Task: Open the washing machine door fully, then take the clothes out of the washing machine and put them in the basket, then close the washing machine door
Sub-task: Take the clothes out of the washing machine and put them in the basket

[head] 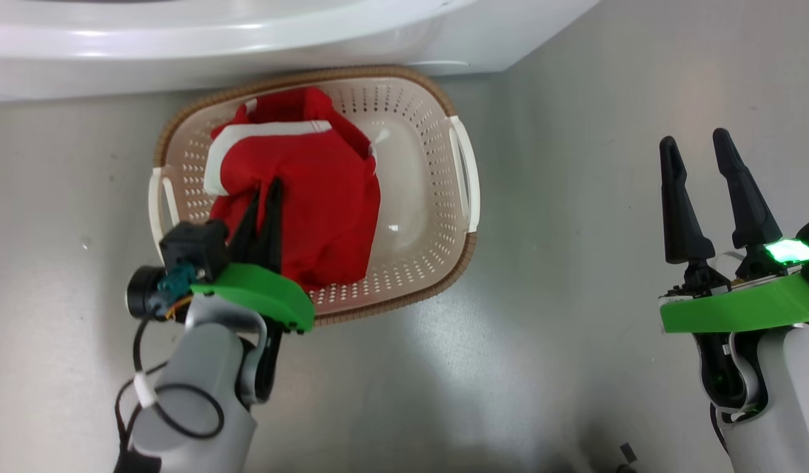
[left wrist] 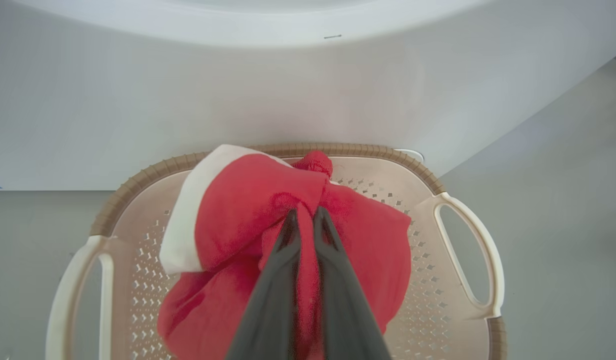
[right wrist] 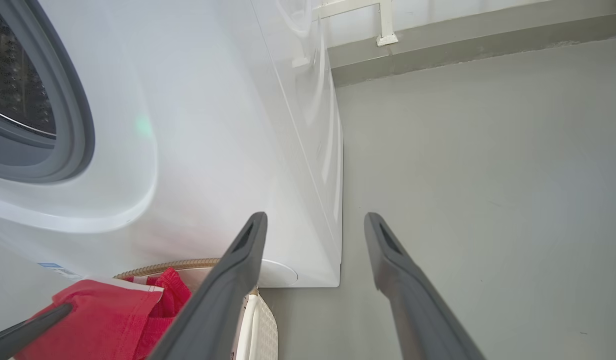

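- On the grey floor [head: 575, 263], directly in front of the washing machine [head: 181, 46], the basket [head: 437, 131] is set, with its brown rim close against the white front panel.
- The clothes [head: 319, 197], a red bundle with white bands, are seen inside the basket toward the robot's left side, and part of the perforated bottom on the other side is left bare.
- The left gripper [head: 266, 187] is placed in the bundle from above, its two dark fingers pinched nearly together with a fold of red fabric caught between them.
- The right gripper [head: 694, 138] is held over bare floor, well apart from the basket, its fingers spread wide with nothing between them.
- From the right wrist view, the grey rubber gasket [right wrist: 72, 115] and a slice of the steel drum [right wrist: 12, 90] are shown at the machine's opening, above the basket.
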Motion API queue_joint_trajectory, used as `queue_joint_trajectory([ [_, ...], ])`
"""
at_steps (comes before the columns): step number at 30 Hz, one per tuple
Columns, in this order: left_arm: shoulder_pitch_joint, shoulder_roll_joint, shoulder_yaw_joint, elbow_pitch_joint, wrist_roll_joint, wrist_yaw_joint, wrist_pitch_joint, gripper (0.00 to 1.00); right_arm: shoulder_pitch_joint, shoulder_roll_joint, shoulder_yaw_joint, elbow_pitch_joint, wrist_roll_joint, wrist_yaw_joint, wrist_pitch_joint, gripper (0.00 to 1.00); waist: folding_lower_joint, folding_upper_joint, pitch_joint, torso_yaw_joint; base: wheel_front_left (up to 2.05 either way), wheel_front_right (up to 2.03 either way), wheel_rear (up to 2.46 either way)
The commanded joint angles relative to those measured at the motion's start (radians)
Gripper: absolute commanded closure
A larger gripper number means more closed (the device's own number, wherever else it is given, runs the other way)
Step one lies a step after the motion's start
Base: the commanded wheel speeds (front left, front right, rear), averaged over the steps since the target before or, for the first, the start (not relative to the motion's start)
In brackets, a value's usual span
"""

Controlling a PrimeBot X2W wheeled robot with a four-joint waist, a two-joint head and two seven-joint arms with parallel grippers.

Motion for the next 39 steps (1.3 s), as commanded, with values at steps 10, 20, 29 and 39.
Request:
queue_joint_trajectory([
  [10, -0.111, 0.023, -0.008, 0.217, -0.013, -0.026, -0.005, 1.0, -0.02, -0.001, 0.018, -0.028, 0.002, 0.0, -0.006, 0.0, 0.0, 0.0, 0.065, -0.014, 0.0, 0.0, 0.0],
  [20, -0.145, 0.023, -0.016, 0.25, -0.036, -0.022, -0.005, 0.02, -0.03, -0.002, 0.012, -0.024, 0.002, 0.0, -0.006, 0.0, 0.0, 0.0, 0.07, -0.011, 0.0, 0.0, 0.0],
  [29, -0.105, 0.023, -0.01, 0.227, -0.048, -0.034, -0.005, 0.0, -0.011, -0.006, 0.017, -0.013, -0.002, 0.0, -0.006, 0.0, 0.0, 0.0, 0.01, -0.001, 0.0, 0.0, 0.0],
  [39, -0.013, 0.023, 0.035, 0.136, -0.025, -0.058, -0.005, 0.0, 0.043, -0.009, 0.018, 0.003, -0.009, 0.0, -0.006, 0.0, 0.0, 0.0, -0.111, 0.015, 0.0, 0.0, 0.0],
])
